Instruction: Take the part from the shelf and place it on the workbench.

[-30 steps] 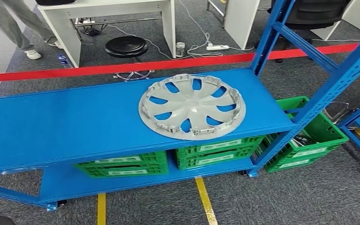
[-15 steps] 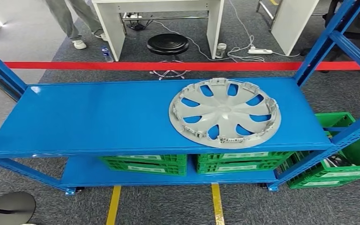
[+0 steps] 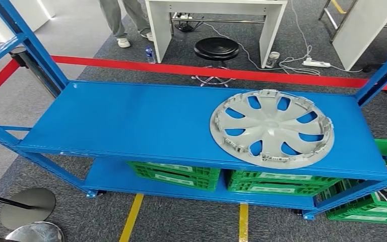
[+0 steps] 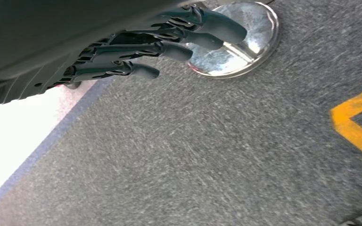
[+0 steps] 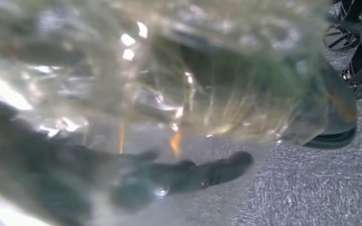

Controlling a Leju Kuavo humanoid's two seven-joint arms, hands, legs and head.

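The part is a silver-grey hubcap (image 3: 272, 128) with curved spokes, lying flat on the right half of the blue shelf's upper board (image 3: 131, 121). Nothing touches it. My left hand (image 4: 160, 42) hangs over the grey carpet in the left wrist view, its dark fingers stretched out and apart, holding nothing. My right hand (image 5: 188, 174) is seen through a blurred, shiny clear film in the right wrist view; its dark fingers reach out straight above the carpet with nothing in them.
Green crates (image 3: 174, 174) sit on the lower board, and another (image 3: 378, 201) stands on the floor at right. Blue uprights (image 3: 30, 45) frame the shelf. A red barrier tape (image 3: 181, 68), a black stool (image 3: 216, 49), a white desk (image 3: 211, 7) and a person's legs (image 3: 121, 20) lie beyond. A round metal stand base (image 3: 27, 206) sits near left.
The whole picture has shifted, so the camera has moved: shelf and hubcap now lie further right and lower in view, and the shelf's left uprights have come in. The hubcap itself stays put.
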